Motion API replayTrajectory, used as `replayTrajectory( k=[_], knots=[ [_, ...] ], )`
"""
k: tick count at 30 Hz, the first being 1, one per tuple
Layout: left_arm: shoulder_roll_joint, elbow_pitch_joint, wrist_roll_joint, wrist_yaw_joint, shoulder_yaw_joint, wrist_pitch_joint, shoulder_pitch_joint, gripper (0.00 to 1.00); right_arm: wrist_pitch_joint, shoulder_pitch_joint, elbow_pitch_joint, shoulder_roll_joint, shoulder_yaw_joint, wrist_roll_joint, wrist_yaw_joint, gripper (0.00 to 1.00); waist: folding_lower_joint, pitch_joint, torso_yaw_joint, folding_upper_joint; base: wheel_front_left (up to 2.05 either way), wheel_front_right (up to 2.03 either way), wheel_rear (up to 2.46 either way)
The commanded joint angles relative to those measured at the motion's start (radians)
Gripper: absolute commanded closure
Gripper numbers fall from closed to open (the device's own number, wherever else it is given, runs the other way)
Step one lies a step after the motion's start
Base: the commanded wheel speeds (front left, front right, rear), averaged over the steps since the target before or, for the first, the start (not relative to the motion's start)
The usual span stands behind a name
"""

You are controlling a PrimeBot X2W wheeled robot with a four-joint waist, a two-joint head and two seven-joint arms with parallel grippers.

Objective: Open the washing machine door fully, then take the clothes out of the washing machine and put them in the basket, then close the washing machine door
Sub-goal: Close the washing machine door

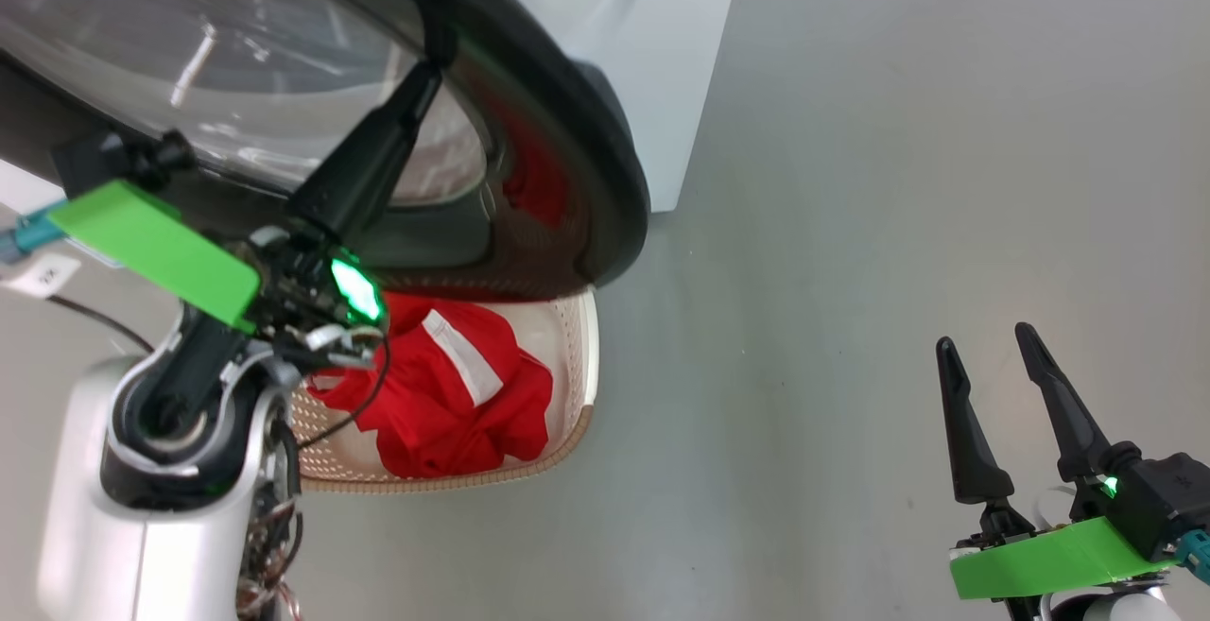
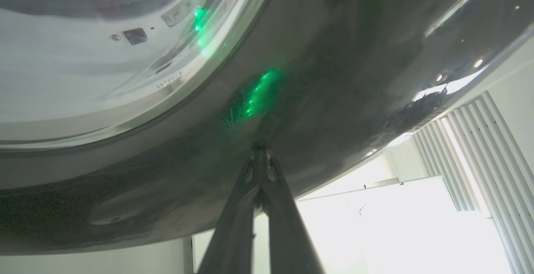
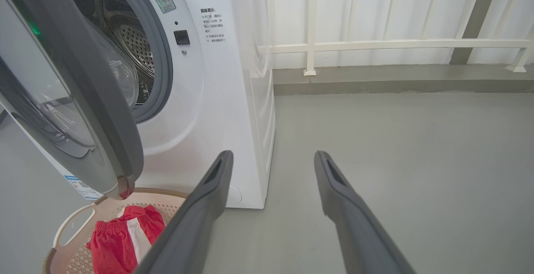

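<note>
The washing machine door (image 1: 591, 129) is swung partway out, and its glossy black rim sits right at the tips of the left gripper (image 1: 430, 73). In the left wrist view the fingers (image 2: 233, 224) are pressed together with nothing pinched between them, and their point appears to be planted on the rim (image 2: 333, 78). So this is judged to be the closing push.

Below that hand, the clothes (image 1: 454, 394) are piled in the basket (image 1: 579, 366), which is parked under the door's lower edge. What can be seen of the drum (image 3: 133, 44) looks emptied, though part of it is hidden by the door. Beyond the door stands the washing machine (image 3: 217, 99).

Well off to the other side, the right gripper (image 1: 985, 342) is held spread wide over bare floor (image 1: 851, 224), nothing in it.

What could go wrong, tbh:
- The rim is slick and curved, so a closed fingertip could easily be skated off it mid-push.
- The door's bottom edge (image 3: 121, 184) hangs very close over the basket rim (image 3: 75, 224); whether it clears can't be told, so the basket might get dragged.
- A weak push could leave the latch unclicked.
</note>
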Motion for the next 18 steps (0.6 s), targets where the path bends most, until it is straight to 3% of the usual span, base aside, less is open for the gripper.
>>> replayTrajectory(
  k=[1, 18],
  knots=[
    [0.015, -0.011, 0.0, -0.019, 0.024, -0.007, -0.042, 1.0, -0.006, -0.03, -0.024, -0.013, 0.029, -0.012, 0.006, 0.0, 0.0, 0.02, -0.009, -0.0001, 0.0, 0.0, 0.0],
    [0.019, 0.153, 0.01, -0.075, 0.037, -0.036, -0.199, 1.0, -0.006, -0.056, -0.019, -0.013, 0.046, -0.01, 0.006, 0.0, 0.0, 0.068, -0.054, -0.0001, 0.0, 0.0, 0.0]
  ],
)
